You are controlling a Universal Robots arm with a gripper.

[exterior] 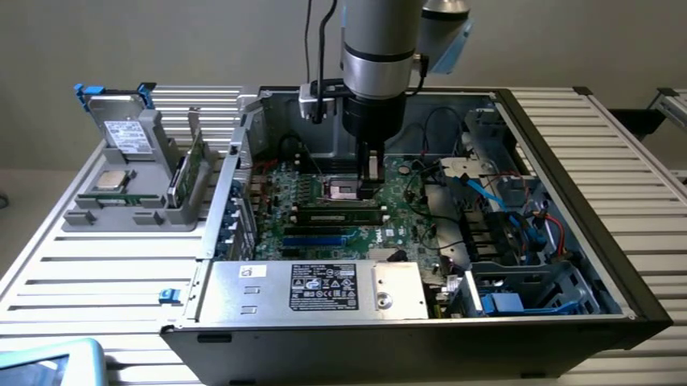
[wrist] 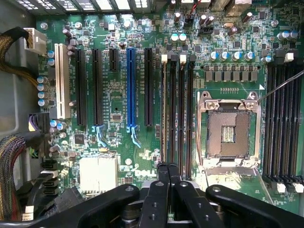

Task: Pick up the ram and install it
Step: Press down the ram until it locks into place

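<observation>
Standing in the grey fixture [exterior: 129, 211] at the left of the exterior frame is a second green board [exterior: 186, 178]. At centre frame the ram [exterior: 341, 214] appears to lie in a memory slot of the motherboard [exterior: 322, 235], though whether it is fully seated cannot be told. The gripper [exterior: 372, 181] hangs just above it, fingers [wrist: 161, 190] pinched together and holding nothing. Risk: off-centre downward pressure may tilt the stick, leaving one latch open or stressing the slot.

Slatted table [exterior: 96, 265], open computer case [exterior: 558, 145], grey holder [exterior: 129, 217]
</observation>
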